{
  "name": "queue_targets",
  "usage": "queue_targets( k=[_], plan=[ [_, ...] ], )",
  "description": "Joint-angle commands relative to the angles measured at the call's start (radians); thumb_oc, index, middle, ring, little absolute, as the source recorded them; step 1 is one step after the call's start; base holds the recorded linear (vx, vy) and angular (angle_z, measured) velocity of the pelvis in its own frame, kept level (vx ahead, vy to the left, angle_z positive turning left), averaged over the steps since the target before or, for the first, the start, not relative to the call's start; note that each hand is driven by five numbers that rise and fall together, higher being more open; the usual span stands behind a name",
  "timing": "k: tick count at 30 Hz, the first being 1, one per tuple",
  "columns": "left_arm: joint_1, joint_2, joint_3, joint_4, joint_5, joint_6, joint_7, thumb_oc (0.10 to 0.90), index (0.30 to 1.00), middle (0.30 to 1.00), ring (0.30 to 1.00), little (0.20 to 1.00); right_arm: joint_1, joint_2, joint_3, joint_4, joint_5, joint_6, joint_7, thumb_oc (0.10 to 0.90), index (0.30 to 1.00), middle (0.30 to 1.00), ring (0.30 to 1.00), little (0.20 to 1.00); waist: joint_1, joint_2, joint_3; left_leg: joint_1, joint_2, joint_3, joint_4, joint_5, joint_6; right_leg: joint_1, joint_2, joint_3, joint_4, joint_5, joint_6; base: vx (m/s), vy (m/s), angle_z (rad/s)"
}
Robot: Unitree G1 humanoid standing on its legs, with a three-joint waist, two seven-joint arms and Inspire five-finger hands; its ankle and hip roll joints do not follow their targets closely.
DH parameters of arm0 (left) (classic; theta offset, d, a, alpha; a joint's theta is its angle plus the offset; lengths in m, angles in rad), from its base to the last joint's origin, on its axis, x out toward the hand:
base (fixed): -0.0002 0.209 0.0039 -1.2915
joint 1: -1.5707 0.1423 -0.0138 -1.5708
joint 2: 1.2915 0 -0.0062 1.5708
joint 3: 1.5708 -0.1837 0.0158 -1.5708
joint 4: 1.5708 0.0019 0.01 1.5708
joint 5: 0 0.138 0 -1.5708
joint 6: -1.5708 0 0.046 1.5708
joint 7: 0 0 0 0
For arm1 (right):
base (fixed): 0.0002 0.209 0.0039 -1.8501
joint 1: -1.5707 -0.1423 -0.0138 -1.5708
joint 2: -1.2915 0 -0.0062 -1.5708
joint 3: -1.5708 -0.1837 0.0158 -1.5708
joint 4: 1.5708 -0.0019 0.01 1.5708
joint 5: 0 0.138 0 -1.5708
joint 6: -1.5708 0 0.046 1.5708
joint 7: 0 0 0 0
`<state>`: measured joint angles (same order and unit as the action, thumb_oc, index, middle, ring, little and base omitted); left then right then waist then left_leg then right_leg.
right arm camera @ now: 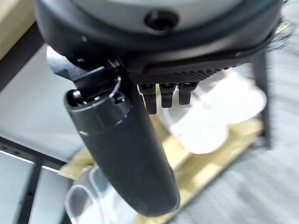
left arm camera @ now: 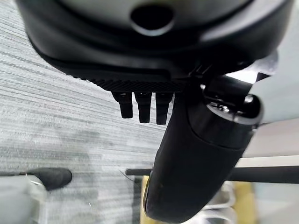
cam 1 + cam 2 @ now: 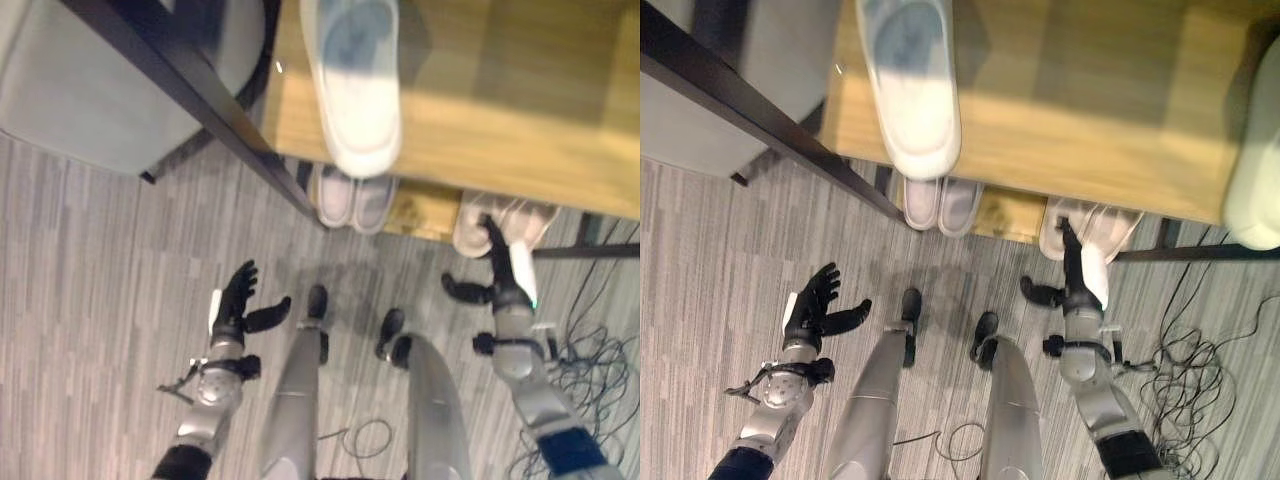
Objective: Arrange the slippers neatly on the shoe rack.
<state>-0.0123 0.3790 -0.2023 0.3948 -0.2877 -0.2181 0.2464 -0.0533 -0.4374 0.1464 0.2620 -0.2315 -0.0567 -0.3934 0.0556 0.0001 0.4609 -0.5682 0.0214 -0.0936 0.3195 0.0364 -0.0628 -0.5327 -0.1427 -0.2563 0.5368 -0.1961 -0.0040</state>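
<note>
The shoe rack (image 3: 520, 130) has a flat middle shelf of light, yellow-brown wood with a fine grain, carried by a thin black metal frame (image 3: 215, 105), and below it a lower wooden shelf (image 3: 420, 212) of the same colour. On the middle shelf, toward the left, lies one white slipper (image 3: 355, 85); it is long, with a rounded toe and a smooth surface, and its inside looks grey-blue. On the lower shelf a pair of pale grey slippers (image 3: 352, 198) stands side by side, touching each other, with the rounded toes pointing toward the near edge. To the right of them, also on the lower shelf, is a pair of beige slippers (image 3: 500, 222), which look soft, partly under the middle shelf. In the right eye view, another pale, rounded object (image 3: 1258, 170) shows at the right end of the middle shelf; I cannot tell what it is. The floor (image 3: 90, 290) is a grey carpet with fine stripes. The left robot hand (image 3: 238, 302) is over the floor, near and to the left of the rack, with straight fingers spread and the thumb out to the side, holding nothing. The right robot hand (image 3: 497, 275) is stretched forward with straight fingers whose tips reach the beige slippers, the thumb spread to the left; it grasps nothing.
</note>
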Motion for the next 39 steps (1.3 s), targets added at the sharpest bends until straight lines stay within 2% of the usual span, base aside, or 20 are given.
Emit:
queue_targets(
  k=[1, 2, 3, 6, 8, 12, 18, 27, 33, 36, 39],
  plan=[
    [0.046, 0.020, -0.030, 0.031, 0.073, -0.038, -0.053, 0.800, 0.900, 0.900, 0.900, 0.900, 0.018, -0.036, -0.009, 0.051, -0.024, -0.075, 0.007, 0.800, 0.900, 0.900, 0.900, 0.900, -0.012, 0.012, -0.191, 0.134, 0.046, 0.016, -0.198, 0.049, -0.056, 0.134, 0.015, -0.024, -0.249, 0.097, 0.084, 0.18, -0.042, -0.08],
    [0.044, 0.016, -0.040, 0.045, 0.082, -0.031, -0.062, 0.800, 0.900, 0.900, 0.900, 0.900, 0.022, -0.027, 0.002, 0.109, -0.025, -0.068, 0.015, 0.800, 0.900, 0.900, 0.900, 0.900, -0.012, 0.012, -0.206, 0.178, 0.050, 0.024, -0.238, 0.065, -0.058, 0.182, 0.023, -0.030, -0.295, 0.112, 0.090, 0.11, -0.028, -0.10],
    [0.043, 0.017, -0.040, 0.045, 0.082, -0.031, -0.062, 0.800, 0.900, 0.900, 0.900, 0.900, 0.020, -0.027, 0.002, 0.111, -0.025, -0.069, 0.014, 0.800, 0.900, 0.900, 0.900, 0.900, -0.012, 0.014, -0.204, 0.180, 0.050, 0.023, -0.243, 0.073, -0.057, 0.185, 0.024, -0.031, -0.303, 0.122, 0.090, 0.13, -0.020, -0.08],
    [0.062, 0.019, -0.066, 0.052, 0.133, -0.015, -0.100, 0.800, 0.900, 0.900, 0.900, 0.900, 0.043, -0.006, 0.035, 0.250, -0.035, -0.067, 0.056, 0.800, 0.900, 0.900, 0.900, 0.900, -0.018, 0.020, -0.261, 0.310, 0.064, 0.047, -0.352, 0.101, -0.064, 0.319, 0.046, -0.029, -0.430, 0.154, 0.103, 0.17, -0.028, -0.04],
    [0.070, 0.022, -0.075, 0.048, 0.150, -0.013, -0.121, 0.800, 0.900, 0.900, 0.900, 0.900, 0.053, 0.007, 0.044, 0.297, -0.034, -0.073, 0.081, 0.800, 0.900, 0.900, 0.900, 0.900, -0.022, 0.020, -0.297, 0.359, 0.062, 0.055, -0.386, 0.102, -0.065, 0.367, 0.054, -0.019, -0.472, 0.161, 0.107, 0.18, -0.038, 0.01],
    [0.086, 0.029, -0.107, 0.011, 0.158, -0.013, -0.172, 0.800, 0.900, 0.900, 0.900, 0.900, 0.071, 0.031, 0.061, 0.370, -0.030, -0.073, 0.117, 0.800, 0.900, 0.900, 0.900, 0.900, -0.029, 0.020, -0.347, 0.428, 0.060, 0.067, -0.407, 0.091, -0.066, 0.453, 0.066, -0.009, -0.537, 0.169, 0.111, 0.16, -0.048, -0.03],
    [0.136, 0.056, -0.113, -0.167, 0.098, -0.020, -0.231, 0.800, 0.900, 0.900, 0.900, 0.900, 0.110, 0.041, 0.062, 0.386, -0.033, -0.075, 0.140, 0.800, 0.900, 0.900, 0.900, 0.900, -0.039, 0.017, -0.380, 0.489, 0.054, 0.092, -0.407, 0.068, -0.068, 0.543, 0.073, 0.010, -0.612, 0.184, 0.115, 0.09, -0.027, -0.04],
    [0.118, 0.028, -0.129, -0.356, -0.066, -0.018, -0.268, 0.800, 0.900, 0.900, 0.900, 0.900, 0.136, 0.062, 0.091, 0.403, -0.031, -0.064, 0.146, 0.800, 0.900, 0.900, 0.900, 0.900, -0.057, 0.026, -0.385, 0.510, 0.051, 0.124, -0.407, 0.045, -0.061, 0.546, 0.074, 0.040, -0.624, 0.182, 0.124, 0.02, -0.022, -0.10],
    [0.047, 0.001, -0.127, -0.444, -0.104, -0.035, -0.227, 0.800, 0.900, 0.900, 0.900, 0.900, 0.147, 0.060, 0.098, 0.394, -0.036, -0.057, 0.135, 0.800, 0.900, 0.900, 0.900, 0.900, -0.075, 0.044, -0.370, 0.494, 0.048, 0.139, -0.407, 0.044, -0.064, 0.521, 0.067, 0.052, -0.624, 0.190, 0.129, -0.02, -0.013, -0.13],
    [0.003, -0.011, -0.117, -0.460, -0.075, -0.047, -0.185, 0.800, 0.900, 0.900, 0.900, 0.900, 0.155, 0.059, 0.097, 0.386, -0.037, -0.053, 0.130, 0.800, 0.900, 0.900, 0.900, 0.900, -0.084, 0.055, -0.365, 0.492, 0.049, 0.146, -0.407, 0.045, -0.064, 0.514, 0.065, 0.058, -0.624, 0.192, 0.130, -0.01, 0.007, -0.02],
    [-0.047, -0.003, -0.105, -0.470, 0.029, -0.067, -0.125, 0.800, 0.900, 0.900, 0.900, 0.900, 0.157, 0.057, 0.101, 0.395, -0.037, -0.056, 0.125, 0.800, 0.900, 0.900, 0.900, 0.900, -0.088, 0.061, -0.365, 0.491, 0.050, 0.153, -0.407, 0.044, -0.064, 0.509, 0.064, 0.064, -0.624, 0.193, 0.132, 0.00, 0.014, -0.10]
  ],
)
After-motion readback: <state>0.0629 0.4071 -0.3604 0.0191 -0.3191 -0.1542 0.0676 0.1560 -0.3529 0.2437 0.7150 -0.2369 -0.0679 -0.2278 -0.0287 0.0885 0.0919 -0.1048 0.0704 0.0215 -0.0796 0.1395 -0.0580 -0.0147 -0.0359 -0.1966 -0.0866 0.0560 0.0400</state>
